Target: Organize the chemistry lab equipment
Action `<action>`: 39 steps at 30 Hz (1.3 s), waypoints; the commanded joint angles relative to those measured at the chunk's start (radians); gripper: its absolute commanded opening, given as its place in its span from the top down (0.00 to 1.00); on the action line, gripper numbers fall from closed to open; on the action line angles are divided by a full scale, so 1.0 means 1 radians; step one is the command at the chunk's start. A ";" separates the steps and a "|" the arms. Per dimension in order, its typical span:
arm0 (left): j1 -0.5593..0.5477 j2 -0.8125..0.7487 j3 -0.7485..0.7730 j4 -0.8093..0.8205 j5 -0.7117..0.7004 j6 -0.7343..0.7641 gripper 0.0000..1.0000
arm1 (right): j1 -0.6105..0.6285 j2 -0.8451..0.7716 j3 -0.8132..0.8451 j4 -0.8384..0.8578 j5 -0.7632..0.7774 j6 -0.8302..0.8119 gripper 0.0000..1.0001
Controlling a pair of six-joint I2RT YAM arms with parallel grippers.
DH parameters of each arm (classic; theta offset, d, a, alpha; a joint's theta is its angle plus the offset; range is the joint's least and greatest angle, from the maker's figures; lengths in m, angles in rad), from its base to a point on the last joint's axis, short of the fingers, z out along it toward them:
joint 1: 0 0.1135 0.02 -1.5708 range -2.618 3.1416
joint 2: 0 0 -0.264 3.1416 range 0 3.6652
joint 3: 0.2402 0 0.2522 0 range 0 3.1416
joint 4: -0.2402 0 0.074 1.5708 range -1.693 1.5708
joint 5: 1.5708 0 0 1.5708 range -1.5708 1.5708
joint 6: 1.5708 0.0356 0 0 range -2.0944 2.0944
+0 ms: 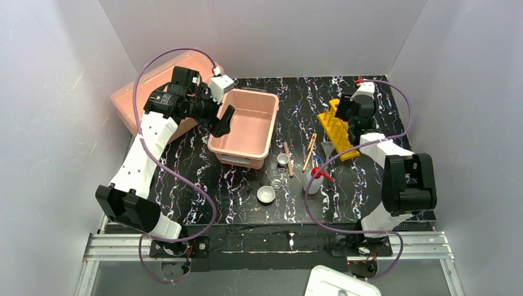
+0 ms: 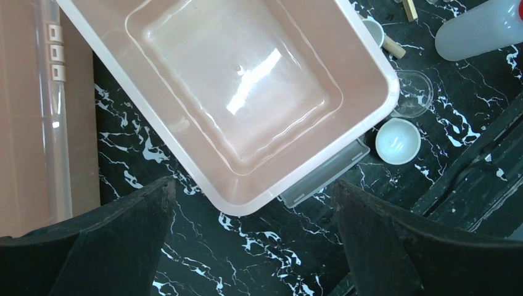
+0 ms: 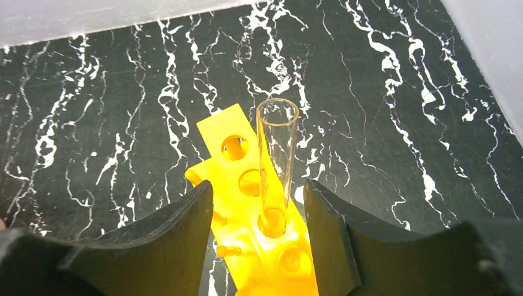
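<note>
My right gripper hangs open over the yellow holed rack at the right. In the right wrist view its fingers stand on either side of a thin clear tube without touching it. The tube stands upright in a hole of the rack. My left gripper is open and empty at the left rim of the pink tub. A white squeeze bottle, clear funnel, wooden sticks, small beakers and a white dish lie mid-table.
The large pink lidded box stands at the back left, close behind my left arm. The left wrist view shows the empty tub, the dish, a clear beaker and the bottle. A white lid lies off the table's near edge.
</note>
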 commanded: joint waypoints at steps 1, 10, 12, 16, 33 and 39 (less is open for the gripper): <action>0.006 -0.041 0.054 -0.034 0.006 0.010 0.02 | -0.003 -0.108 -0.020 0.032 -0.023 0.018 0.35; 0.006 -0.033 0.087 -0.055 0.022 -0.014 0.02 | 0.038 -0.362 -0.084 -0.185 0.006 0.093 0.34; 0.006 -0.036 0.083 -0.058 0.027 -0.016 0.02 | 0.070 -0.444 -0.109 -0.249 -0.001 0.122 0.34; 0.007 -0.053 0.052 -0.060 0.037 -0.023 0.02 | 0.228 -0.582 -0.152 -0.387 0.004 0.138 0.34; 0.007 -0.122 -0.073 -0.027 0.063 -0.030 0.02 | 0.470 -0.954 -0.279 -0.888 -0.212 0.243 0.27; 0.006 -0.133 -0.081 -0.019 0.072 -0.040 0.02 | 0.515 -0.895 -0.258 -0.941 -0.154 0.228 0.27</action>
